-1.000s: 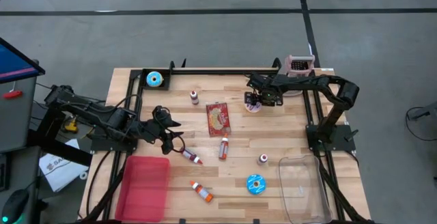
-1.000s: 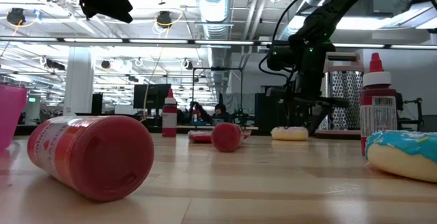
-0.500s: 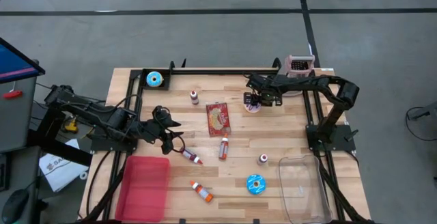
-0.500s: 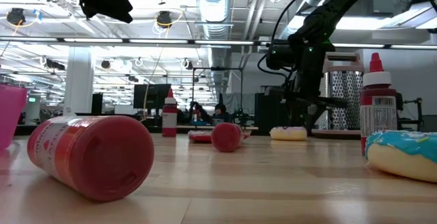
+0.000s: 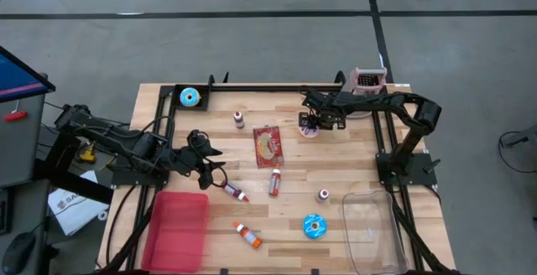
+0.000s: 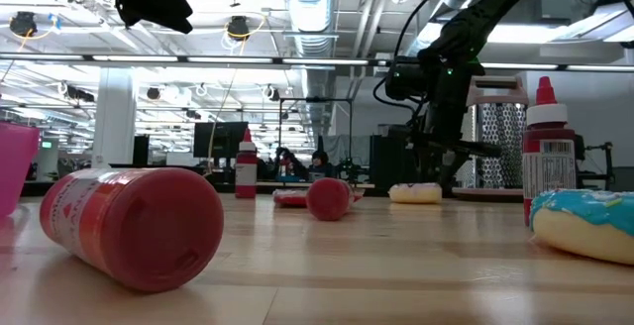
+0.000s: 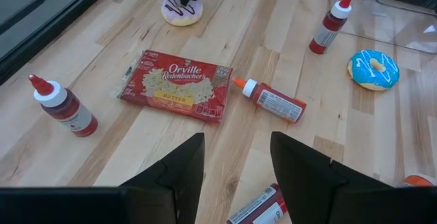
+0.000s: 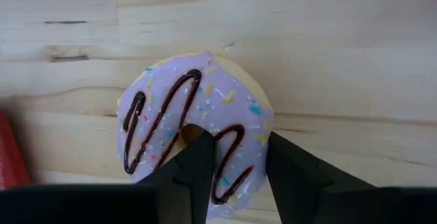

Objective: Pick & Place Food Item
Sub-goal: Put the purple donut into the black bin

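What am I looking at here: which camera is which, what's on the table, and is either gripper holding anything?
Two dark robot arms work at a wooden table. One camera looks down from above, one sits at table height, and one rides each wrist. On the table lie donuts, red sauce bottles and a popcorn packet, with a red tray and clear bin. The right gripper is pinching the purple-iced donut, one finger in its hole. The left gripper waits open, empty.

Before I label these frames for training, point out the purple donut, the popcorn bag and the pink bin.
purple donut (image 8: 194, 125), right wrist view, icing
popcorn bag (image 7: 176, 93), left wrist view, printed front
pink bin (image 5: 176, 229), high view, floor
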Available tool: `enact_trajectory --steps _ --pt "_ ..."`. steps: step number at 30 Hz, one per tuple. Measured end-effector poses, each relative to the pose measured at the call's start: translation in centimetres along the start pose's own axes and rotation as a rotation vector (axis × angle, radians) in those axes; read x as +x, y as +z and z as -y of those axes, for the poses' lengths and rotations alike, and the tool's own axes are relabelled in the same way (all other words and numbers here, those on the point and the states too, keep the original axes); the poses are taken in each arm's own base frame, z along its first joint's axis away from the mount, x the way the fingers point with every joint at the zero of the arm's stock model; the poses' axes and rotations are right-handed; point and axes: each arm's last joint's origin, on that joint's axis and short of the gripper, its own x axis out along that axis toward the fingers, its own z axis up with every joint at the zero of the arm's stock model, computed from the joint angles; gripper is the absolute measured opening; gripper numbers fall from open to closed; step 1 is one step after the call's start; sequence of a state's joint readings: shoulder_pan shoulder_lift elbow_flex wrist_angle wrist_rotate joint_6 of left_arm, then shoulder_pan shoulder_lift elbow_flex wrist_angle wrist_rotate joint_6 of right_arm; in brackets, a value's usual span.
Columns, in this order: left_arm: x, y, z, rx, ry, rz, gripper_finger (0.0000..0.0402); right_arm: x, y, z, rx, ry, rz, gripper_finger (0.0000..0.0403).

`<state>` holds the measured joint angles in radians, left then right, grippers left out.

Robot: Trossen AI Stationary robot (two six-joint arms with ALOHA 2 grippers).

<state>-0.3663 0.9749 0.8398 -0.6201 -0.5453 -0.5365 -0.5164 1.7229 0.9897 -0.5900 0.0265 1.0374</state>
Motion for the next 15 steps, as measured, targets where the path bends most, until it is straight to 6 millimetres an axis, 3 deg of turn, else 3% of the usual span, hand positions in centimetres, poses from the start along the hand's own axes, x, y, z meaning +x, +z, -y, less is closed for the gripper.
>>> enact_trajectory --steps 8,15 --pt "0.0 0.0 0.0 -0.001 0.0 0.0 0.0163 -0.9 -0.9 -0.5 -0.057 0.034 0.002 0.012" --pt "0.0 0.0 0.0 -0.027 -0.011 -0.007 0.0163 -4.6 -3.0 -1.6 -0.132 0.158 0.043 0.012"
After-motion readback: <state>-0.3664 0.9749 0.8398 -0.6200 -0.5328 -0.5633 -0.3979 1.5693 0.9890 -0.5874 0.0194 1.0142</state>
